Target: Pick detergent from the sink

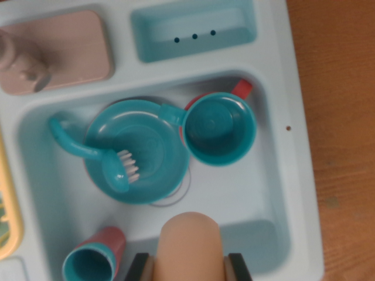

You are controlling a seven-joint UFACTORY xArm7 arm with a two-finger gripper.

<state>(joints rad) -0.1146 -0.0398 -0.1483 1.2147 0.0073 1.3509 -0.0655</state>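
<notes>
The gripper (pixel 190 266) sits at the bottom edge of the wrist view, its two dark fingers (pixel 138 268) closed against a rounded tan object between them.

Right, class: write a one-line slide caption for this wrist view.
Gripper holding a peach detergent bottle above a toy sink containing teal dishes.

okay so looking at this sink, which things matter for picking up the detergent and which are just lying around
For the job: detergent bottle, held between the gripper fingers; sink.

Lying about: plate, dish brush, teal cup, red cup, small cup, soap tray, wooden table.
</notes>
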